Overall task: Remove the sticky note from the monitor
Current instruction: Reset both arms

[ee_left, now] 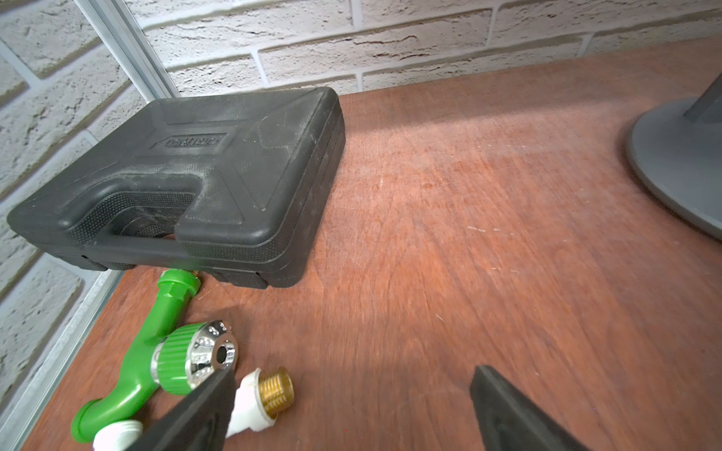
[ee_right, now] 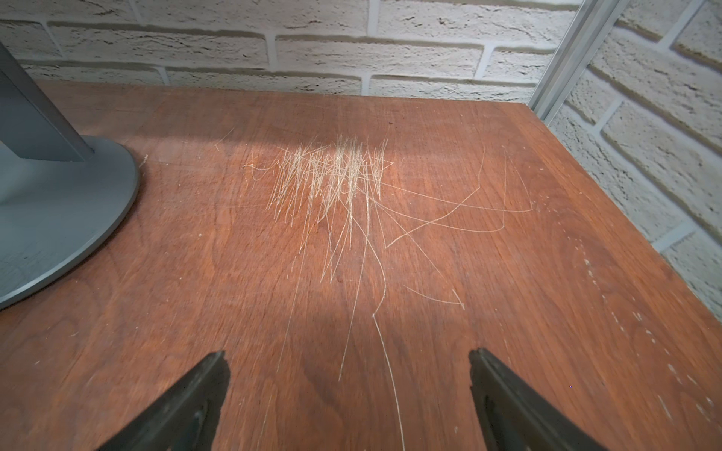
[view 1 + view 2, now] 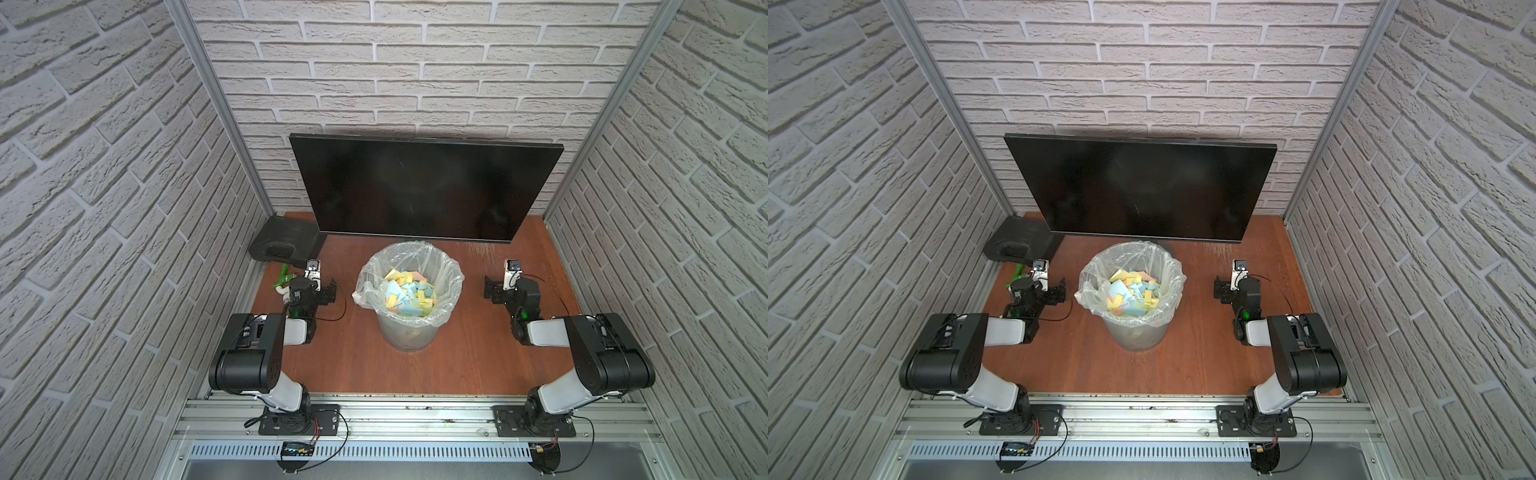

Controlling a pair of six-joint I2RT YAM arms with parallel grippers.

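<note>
The monitor (image 3: pixel 424 187) stands upright at the back of the table (image 3: pixel 457 365), just behind a bin (image 3: pixel 409 336) (lined with clear plastic, heaped with coloured paper notes (image 3: pixel 409 293)). The left arm's fingers (image 1: pixel 195 414) are spread wide, holding nothing, near a green hose fitting (image 1: pixel 156 351) and a black case (image 1: pixel 187 175). The right arm's fingers (image 2: pixel 187 410) are equally wide over scratched wood.

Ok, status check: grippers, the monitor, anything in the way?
Both open, empty: left gripper, right gripper. No sticky note visible on the monitor. Plastic-lined bin of discarded sticky notes stands in front of it, between the arms.
</note>
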